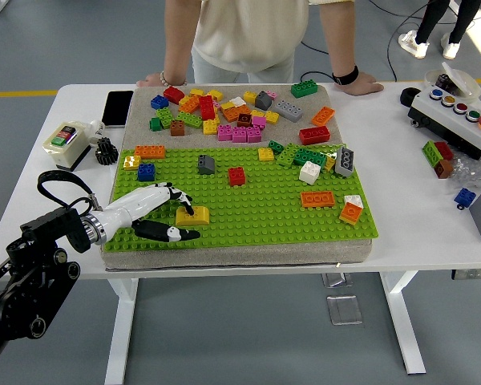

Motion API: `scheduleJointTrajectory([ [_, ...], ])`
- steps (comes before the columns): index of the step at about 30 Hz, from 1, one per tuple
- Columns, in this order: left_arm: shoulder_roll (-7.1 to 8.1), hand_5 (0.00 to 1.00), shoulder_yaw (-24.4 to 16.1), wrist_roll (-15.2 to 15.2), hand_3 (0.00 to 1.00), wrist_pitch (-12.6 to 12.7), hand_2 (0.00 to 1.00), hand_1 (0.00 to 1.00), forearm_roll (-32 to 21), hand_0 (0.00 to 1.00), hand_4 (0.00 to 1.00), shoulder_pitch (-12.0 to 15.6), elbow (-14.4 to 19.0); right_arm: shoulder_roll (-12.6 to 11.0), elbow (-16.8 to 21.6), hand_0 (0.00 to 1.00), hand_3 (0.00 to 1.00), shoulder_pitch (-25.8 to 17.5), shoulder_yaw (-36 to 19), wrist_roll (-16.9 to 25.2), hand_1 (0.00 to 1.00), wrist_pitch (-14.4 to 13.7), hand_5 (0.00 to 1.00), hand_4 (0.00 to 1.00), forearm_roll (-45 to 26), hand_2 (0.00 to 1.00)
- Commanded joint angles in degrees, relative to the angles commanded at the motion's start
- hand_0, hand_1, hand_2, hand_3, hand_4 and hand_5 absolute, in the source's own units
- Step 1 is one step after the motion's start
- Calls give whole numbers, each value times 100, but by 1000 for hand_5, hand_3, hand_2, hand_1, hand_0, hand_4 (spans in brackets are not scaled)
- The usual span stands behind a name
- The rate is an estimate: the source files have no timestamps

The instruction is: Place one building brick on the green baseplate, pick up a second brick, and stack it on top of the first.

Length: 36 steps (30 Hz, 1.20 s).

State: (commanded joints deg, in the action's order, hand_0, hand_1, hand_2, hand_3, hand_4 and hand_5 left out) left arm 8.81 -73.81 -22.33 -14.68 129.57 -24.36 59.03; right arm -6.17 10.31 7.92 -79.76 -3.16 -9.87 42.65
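Head view: no legible writing.

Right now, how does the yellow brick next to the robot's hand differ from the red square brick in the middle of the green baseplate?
The yellow brick is long and low, while the red square brick is small and compact. The yellow brick lies near the baseplate's front edge, at the left hand; the red square brick stands free further back, with the dark grey brick near it on the left. Both sit on the green baseplate.

High head view over table [433,233]
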Motion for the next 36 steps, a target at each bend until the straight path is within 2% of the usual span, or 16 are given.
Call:
scheduleJointTrajectory([
  [9,26,738,-242,46,610,-63,817,858,-460,998,998,-118,345,3,0,728,621,-4,-4,17,639,-7,473,914,-1,685],
  [15,41,726,-331,56,625,-37,800,838,-571,981,998,-286,242,3,0,728,620,-1,-5,21,639,-5,473,914,-12,685],
  [16,50,659,-342,53,669,-31,779,809,-591,933,998,-313,224,2,0,730,621,1,-7,18,639,-4,474,914,-11,685],
  [21,116,659,-406,38,669,36,779,809,-717,933,998,-459,125,-3,0,730,621,11,-2,5,639,3,474,914,-16,685],
  [22,132,536,-421,31,756,47,764,773,-728,887,998,-490,100,-4,0,728,620,11,1,1,639,6,474,914,-12,685],
  [27,216,536,-508,23,756,56,764,773,-808,887,998,-579,72,4,0,728,620,17,23,-7,639,3,474,914,-10,685],
  [28,236,494,-523,22,777,53,758,770,-824,879,998,-593,72,7,0,727,620,18,32,-11,639,0,473,913,-11,685],
  [33,263,494,-545,14,777,43,758,770,-828,879,998,-584,85,15,0,727,620,17,54,-17,639,-6,473,913,-7,685],
  [34,261,440,-541,12,778,36,751,765,-823,865,998,-575,92,18,0,728,620,17,57,-22,639,-9,473,913,-2,685],
  [36,257,440,-552,17,778,24,751,765,-832,865,998,-561,99,23,0,728,620,21,71,-21,639,-12,473,913,-4,685],
])
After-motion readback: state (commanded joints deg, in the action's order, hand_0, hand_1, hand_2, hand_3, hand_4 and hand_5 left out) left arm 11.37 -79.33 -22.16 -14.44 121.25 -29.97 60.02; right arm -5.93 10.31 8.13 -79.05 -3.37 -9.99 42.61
